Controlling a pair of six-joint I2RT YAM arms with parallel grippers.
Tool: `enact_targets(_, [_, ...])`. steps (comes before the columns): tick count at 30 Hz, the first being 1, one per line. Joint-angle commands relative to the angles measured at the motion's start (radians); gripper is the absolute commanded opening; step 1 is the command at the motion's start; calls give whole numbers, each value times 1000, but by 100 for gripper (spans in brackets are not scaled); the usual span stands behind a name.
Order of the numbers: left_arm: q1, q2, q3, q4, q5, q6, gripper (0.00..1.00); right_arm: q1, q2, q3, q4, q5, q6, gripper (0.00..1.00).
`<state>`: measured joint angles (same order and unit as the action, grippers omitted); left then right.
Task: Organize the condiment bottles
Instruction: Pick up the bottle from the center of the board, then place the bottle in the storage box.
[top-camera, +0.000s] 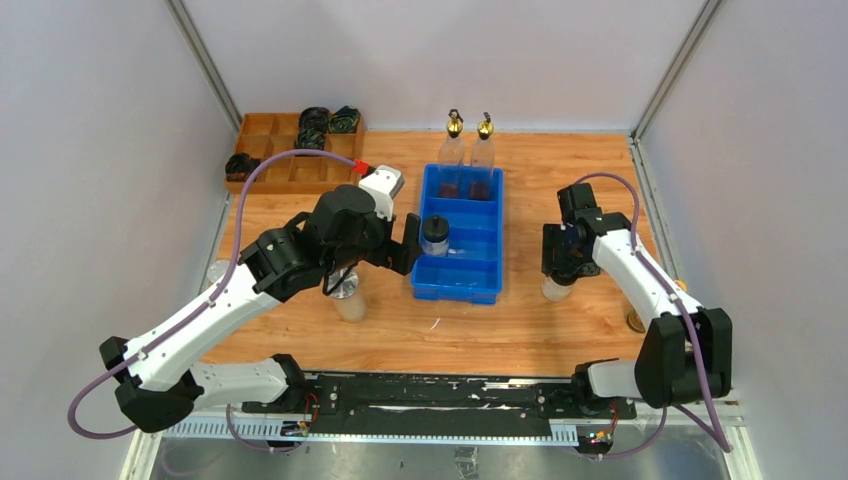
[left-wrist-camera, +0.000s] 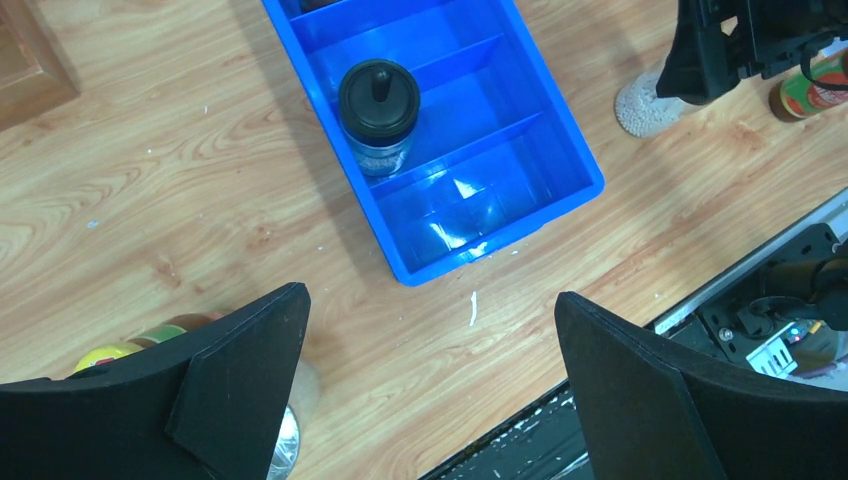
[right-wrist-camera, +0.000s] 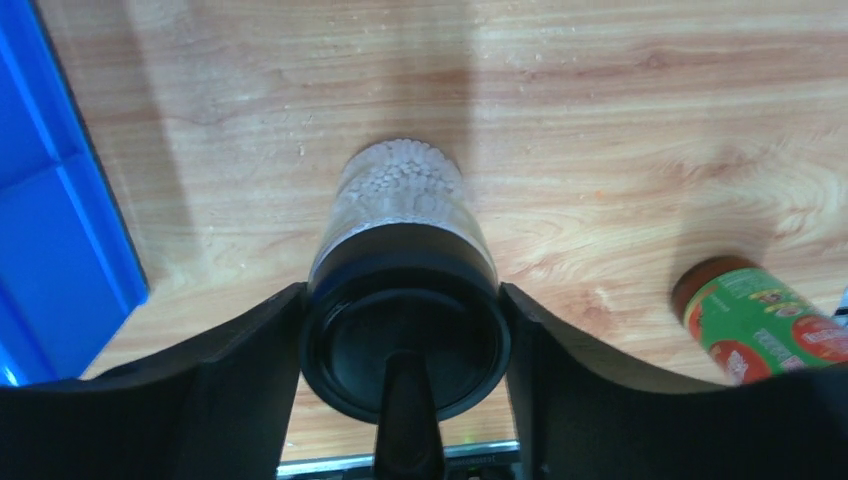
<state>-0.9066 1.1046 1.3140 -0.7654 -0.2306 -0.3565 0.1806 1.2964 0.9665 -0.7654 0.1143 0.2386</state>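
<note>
1. Right hand (right-wrist-camera: 400, 300) grips a jar (right-wrist-camera: 400, 200) by its cap; the jar stands upright on the bench (left-wrist-camera: 150, 200), right of the bin (left-wrist-camera: 500, 230).
2. Left hand (left-wrist-camera: 428, 296) gapes wide, empty, over the bench near the bin's front.
3. Another jar (left-wrist-camera: 378, 100) stands in a middle bin compartment.

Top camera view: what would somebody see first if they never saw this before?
The bright blue plastic bin in the middle of the wooden table, with one black-capped clear jar standing inside it. Right of it, the right gripper hugs the black lid of a jar of white grains.
</note>
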Motion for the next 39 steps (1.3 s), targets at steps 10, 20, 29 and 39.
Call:
enact_targets(10, [-2, 17, 4, -8, -19, -12, 100, 5, -15, 90, -4, -22, -30, 20])
enact_targets(20, [-2, 48, 10, -7, -48, -11, 100, 130, -3, 427, -153, -141, -52, 20])
enact_targets(29, [-1, 52, 10, -9, -59, -14, 100, 386, 162, 521, -106, -64, -44, 19])
enact_targets(39, [0, 58, 19, -23, -62, -1, 100, 453, 244, 421, 71, -45, -47, 17])
